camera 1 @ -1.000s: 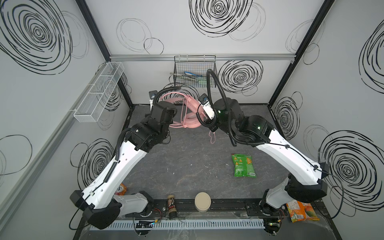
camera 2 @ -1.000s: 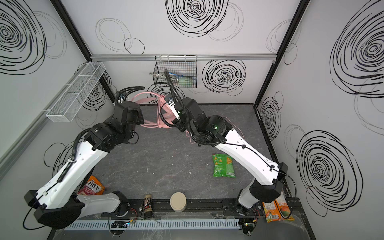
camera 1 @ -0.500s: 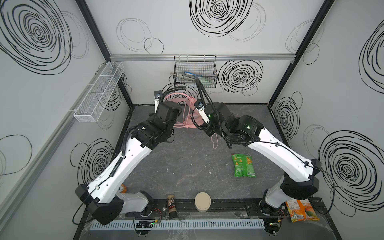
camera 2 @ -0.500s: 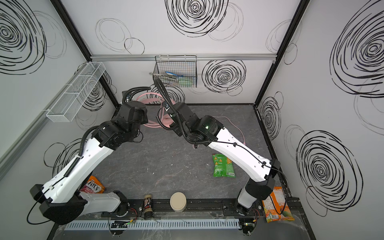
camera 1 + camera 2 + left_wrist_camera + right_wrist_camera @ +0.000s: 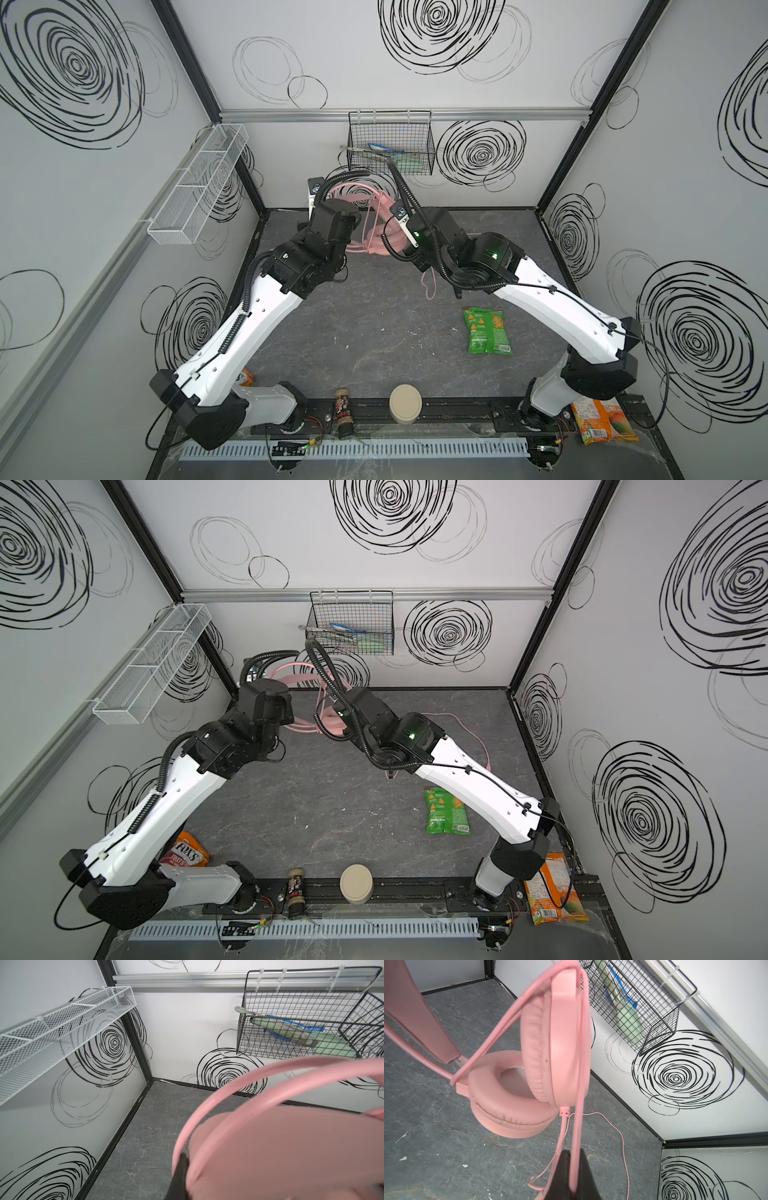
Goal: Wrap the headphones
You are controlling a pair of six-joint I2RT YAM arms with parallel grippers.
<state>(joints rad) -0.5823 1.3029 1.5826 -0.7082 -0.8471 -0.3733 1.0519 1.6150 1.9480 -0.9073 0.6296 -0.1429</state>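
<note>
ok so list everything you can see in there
headphones: 1, pale pink, back of the table, between the grippers
cable: 1, pink, trailing over the table's right side
green snack bag: 1, green, table, right of middle
orange snack bag: 1, orange, by the right arm's base
sweets bag: 1, red and orange, by the left arm's base
small jar: 1, dark with pale cap, lying on the front rail
round lid: 1, beige, front rail
wire basket: 1, black, back wall, green and blue items inside
mesh shelf: 1, white, left wall
table: 1, dark grey, under everything
left gripper: 1, black, shut on the headphones' band
right gripper: 1, black, shut on the cable
</note>
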